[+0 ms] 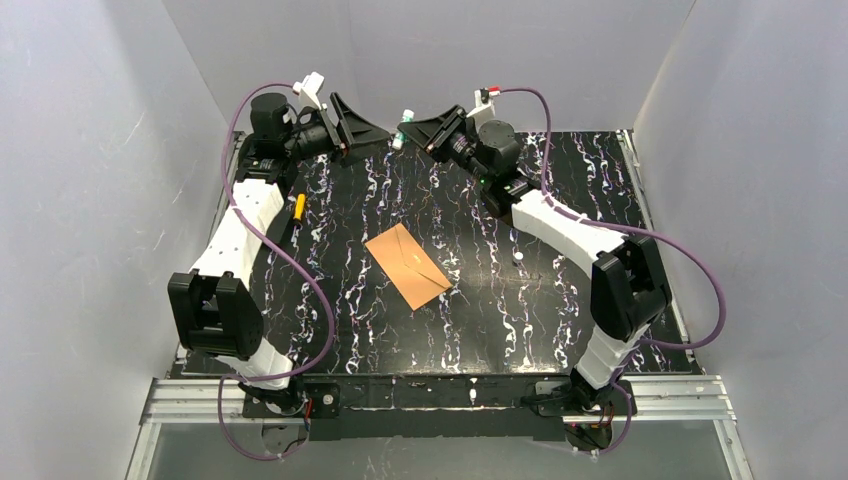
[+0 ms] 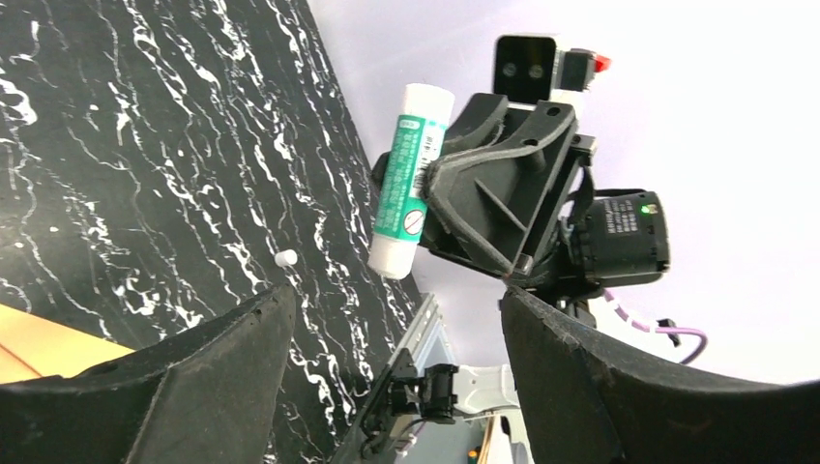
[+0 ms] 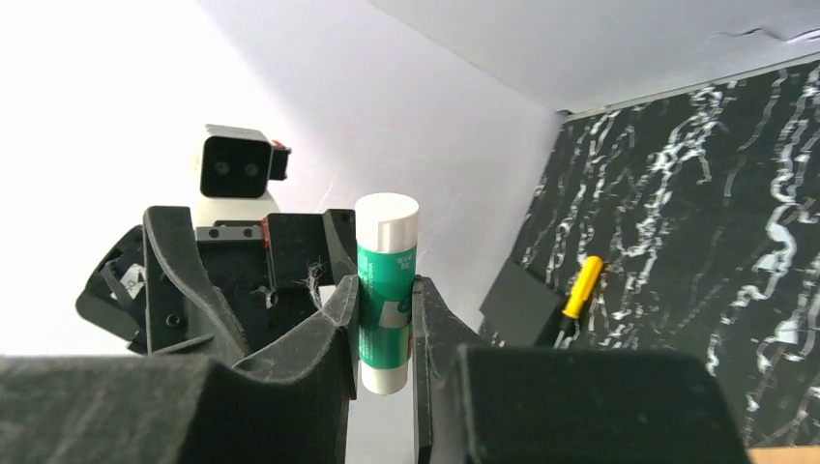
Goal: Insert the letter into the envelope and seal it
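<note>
My right gripper [image 3: 387, 290] pinches the one glue stick [image 3: 387, 232], held high at the back. My left gripper [image 2: 396, 295] faces it, spread and empty. One envelope [image 1: 408, 265] lies mid-bench [image 1: 560, 300]; I see no letter. The risk, I judge, is that a crooked grab from the left twists the stick loose and drops it.

The counter [image 1: 560, 300] is glossy black, veined white like polished marble. The envelope [image 1: 408, 265] is matt brown kraft paper. The glue stick [image 3: 387, 232] is smooth white plastic with a slightly shiny green label. The left gripper [image 2: 396, 304] and right gripper [image 3: 385, 295] are matt black plastic with a fine grain. The rail [image 1: 190, 398] is brushed metal.
</note>
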Controlling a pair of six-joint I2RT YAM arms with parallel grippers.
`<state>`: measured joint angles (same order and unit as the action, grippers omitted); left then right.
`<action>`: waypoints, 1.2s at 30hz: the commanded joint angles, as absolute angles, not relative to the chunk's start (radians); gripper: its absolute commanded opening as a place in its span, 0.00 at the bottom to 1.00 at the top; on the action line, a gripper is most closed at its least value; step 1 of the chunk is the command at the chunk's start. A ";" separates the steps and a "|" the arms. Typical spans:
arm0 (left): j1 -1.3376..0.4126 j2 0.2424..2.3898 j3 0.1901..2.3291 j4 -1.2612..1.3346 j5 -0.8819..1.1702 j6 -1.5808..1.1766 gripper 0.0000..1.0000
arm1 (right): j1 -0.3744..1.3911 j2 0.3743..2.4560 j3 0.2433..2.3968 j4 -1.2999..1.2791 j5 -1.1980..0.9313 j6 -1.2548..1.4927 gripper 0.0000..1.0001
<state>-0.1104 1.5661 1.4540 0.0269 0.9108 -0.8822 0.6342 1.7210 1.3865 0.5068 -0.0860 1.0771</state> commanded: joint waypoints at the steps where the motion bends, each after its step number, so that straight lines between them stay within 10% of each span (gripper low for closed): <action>1: -0.120 1.578 1.522 0.067 0.993 -0.953 0.75 | 0.637 1.756 1.452 0.634 -0.156 1.191 0.23; 12: -0.153 1.642 1.555 0.075 1.022 -1.026 0.59 | 0.637 1.780 1.449 0.722 -0.193 1.282 0.21; 24: -0.152 1.663 1.537 0.178 1.092 -1.102 0.06 | 0.637 1.771 1.442 0.702 -0.197 1.278 0.23; 30: -0.152 1.654 1.518 0.178 1.136 -0.973 0.00 | 0.620 1.744 1.548 0.463 -0.233 1.119 0.74; 36: -0.152 1.577 1.434 0.159 1.141 -0.626 0.00 | 0.588 1.820 1.914 -0.209 -0.350 0.885 0.79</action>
